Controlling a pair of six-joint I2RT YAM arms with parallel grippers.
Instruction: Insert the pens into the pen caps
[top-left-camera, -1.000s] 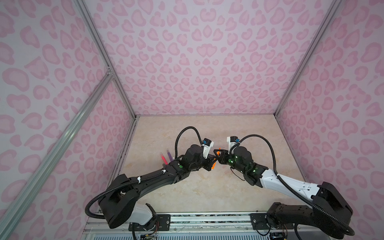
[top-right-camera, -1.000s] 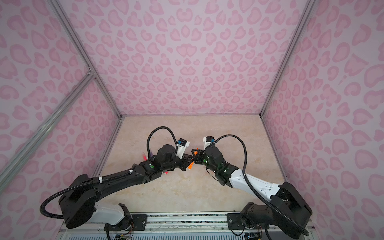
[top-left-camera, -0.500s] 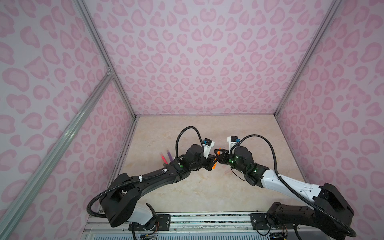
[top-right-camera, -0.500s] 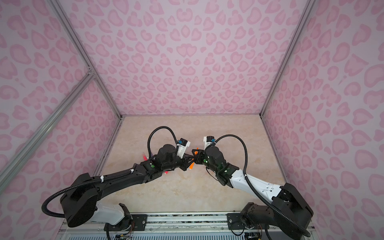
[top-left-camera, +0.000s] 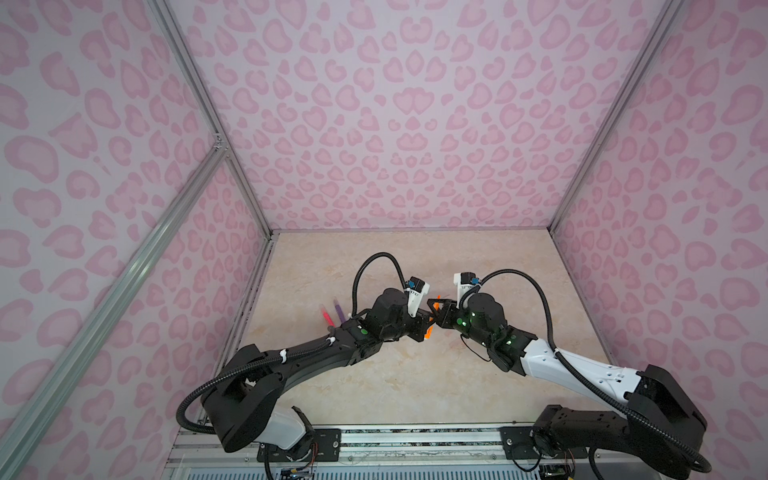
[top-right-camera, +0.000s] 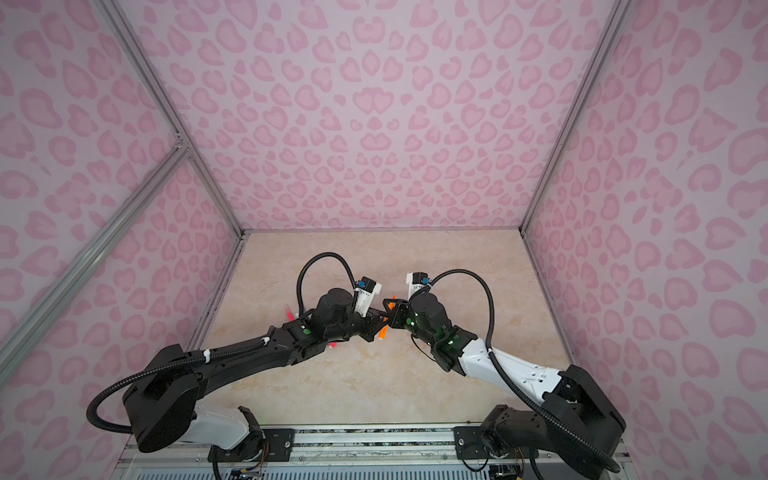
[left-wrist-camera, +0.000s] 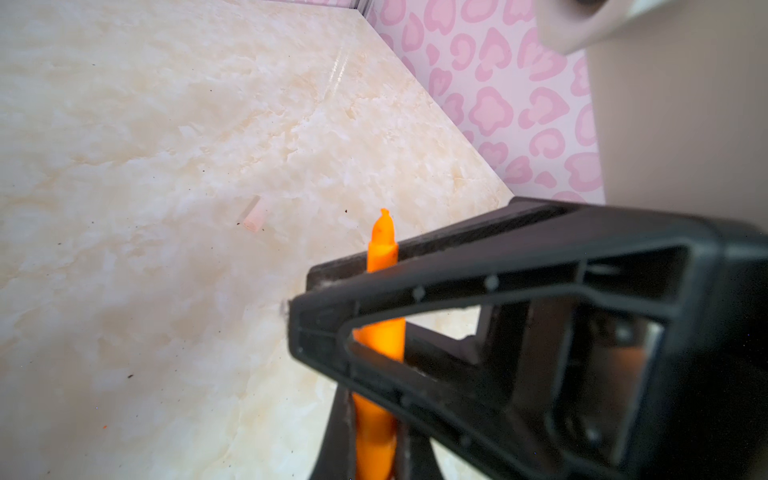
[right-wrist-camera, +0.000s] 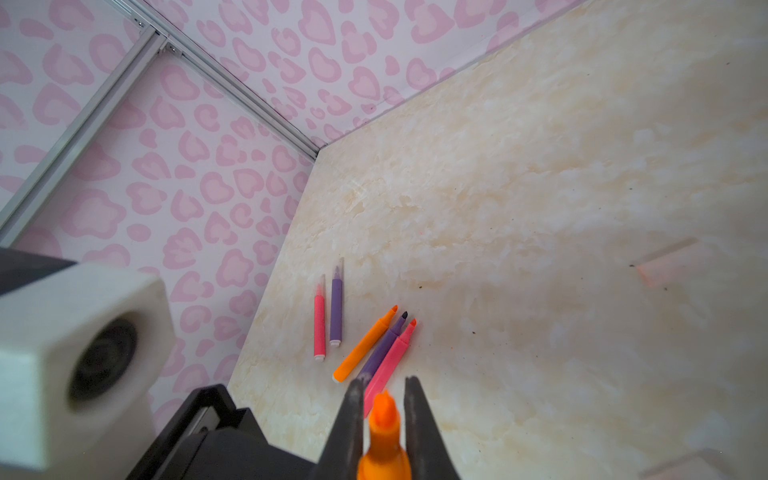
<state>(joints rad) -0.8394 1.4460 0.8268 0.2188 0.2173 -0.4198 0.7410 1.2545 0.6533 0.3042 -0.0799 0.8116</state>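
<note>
While the left fingers (left-wrist-camera: 457, 286) are closed tight across the barrel of an orange pen (left-wrist-camera: 382, 245), its pointed tip sticks out past them and the rest of the barrel hangs out on their other side. The right fingers (right-wrist-camera: 347, 428) meet them almost tip to tip above the surface (top-left-camera: 399, 386). The held pen's tip stands between the two right fingers, which are drawn close on either side of it. I cannot tell whether they press on the pen, on a clear cap, or on nothing.

Beyond the left fingers a clear cap (left-wrist-camera: 254, 216) lies alone on the surface, well apart from them. Just beyond the right fingers three uncapped pens lie side by side, touching: a second orange pen (right-wrist-camera: 365, 344), a purple pen (right-wrist-camera: 383, 347) and a pink pen (right-wrist-camera: 391, 365) whose butt end runs behind the fingers. Farther from those fingers a capped pink pen (right-wrist-camera: 319, 328) and a capped purple pen (right-wrist-camera: 336, 311) lie parallel, just beside each other. Off to one side of the right fingers a blurred pale cap (right-wrist-camera: 665, 262) rests on the surface, well apart from the pens.
</note>
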